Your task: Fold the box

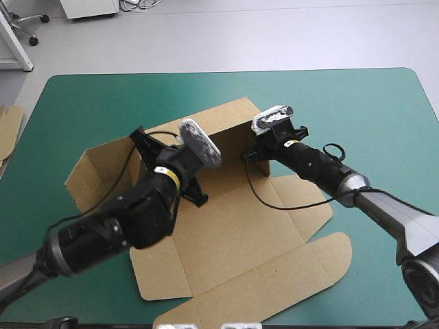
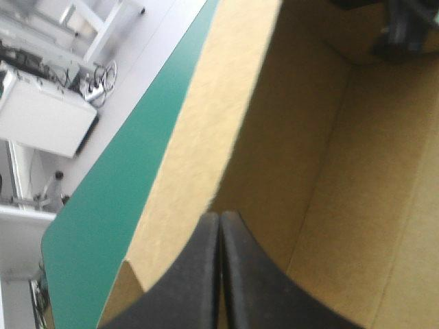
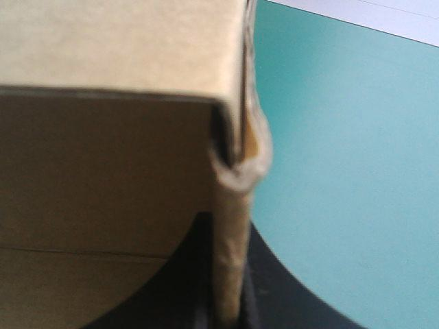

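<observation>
Black fingers of the left gripper (image 2: 219,223) are clenched into one arch. A raised wall's top edge seems to run straight into their tip, but they are shut on nothing, above that wall, and no board shows between them.

Mid-table on the cover (image 1: 357,116) sits the box (image 1: 233,233), part done. The back wall stands ahead of the left jaws, and the left side wall stands beside them.

At the back wall's far end the right gripper (image 3: 228,236) grasps the corner. Board is plainly between its fingers, and the edge just ahead of them is a little crushed.

I judge that tucking the flaps is left to do. The front panels and lid lie flat, on the robot's side of both jaws.

The left arm hides the floor under it, and I cannot tell whether any flap is tucked. Spare board (image 1: 8,127) is cut off at the table's left edge.
</observation>
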Action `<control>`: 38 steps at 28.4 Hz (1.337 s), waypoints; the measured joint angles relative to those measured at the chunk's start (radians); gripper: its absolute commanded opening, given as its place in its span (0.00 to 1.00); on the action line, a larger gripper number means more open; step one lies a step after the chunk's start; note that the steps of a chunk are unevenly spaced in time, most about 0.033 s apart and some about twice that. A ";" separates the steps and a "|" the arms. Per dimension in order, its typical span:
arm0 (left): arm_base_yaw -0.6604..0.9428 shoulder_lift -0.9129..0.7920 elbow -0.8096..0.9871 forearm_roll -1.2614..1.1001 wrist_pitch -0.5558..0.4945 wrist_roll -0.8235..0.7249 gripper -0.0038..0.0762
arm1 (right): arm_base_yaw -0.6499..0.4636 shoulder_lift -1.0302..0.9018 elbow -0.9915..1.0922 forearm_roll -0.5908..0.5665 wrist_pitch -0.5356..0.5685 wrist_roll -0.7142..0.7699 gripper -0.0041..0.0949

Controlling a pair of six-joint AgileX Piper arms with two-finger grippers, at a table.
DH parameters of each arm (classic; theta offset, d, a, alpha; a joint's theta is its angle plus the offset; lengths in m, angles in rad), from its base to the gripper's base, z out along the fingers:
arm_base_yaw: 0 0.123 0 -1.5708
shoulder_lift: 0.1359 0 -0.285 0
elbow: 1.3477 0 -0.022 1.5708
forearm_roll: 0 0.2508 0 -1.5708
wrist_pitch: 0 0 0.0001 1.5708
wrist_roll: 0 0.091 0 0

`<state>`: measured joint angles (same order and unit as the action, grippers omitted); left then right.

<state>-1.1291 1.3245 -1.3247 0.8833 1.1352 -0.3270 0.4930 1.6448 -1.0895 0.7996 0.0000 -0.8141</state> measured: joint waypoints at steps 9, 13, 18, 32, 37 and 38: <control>0.767 0.000 -0.140 -0.419 -0.170 0.221 0.04 | 0.000 -0.002 -0.005 -0.010 0.025 0.000 0.03; 1.060 0.023 -0.142 -0.636 -0.191 0.375 0.04 | -0.003 -0.017 -0.005 -0.014 0.068 0.002 0.03; 1.319 0.082 -0.142 -0.883 -0.193 0.493 0.04 | -0.034 -0.055 -0.005 -0.112 0.181 0.101 0.03; 1.393 0.212 -0.142 -1.074 -0.191 0.613 0.04 | -0.107 -0.305 0.001 -0.689 0.589 0.698 0.03; 1.393 0.240 -0.142 -1.078 -0.190 0.613 0.04 | -0.107 -0.353 -0.048 -0.714 0.725 0.767 0.03; 1.393 0.242 -0.142 -1.079 -0.190 0.613 0.04 | -0.107 -0.353 -0.061 -0.718 0.745 0.774 0.03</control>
<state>0.2642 1.5670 -1.4667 -0.1959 0.9452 0.2861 0.3864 1.2918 -1.1503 0.0818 0.7447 -0.0398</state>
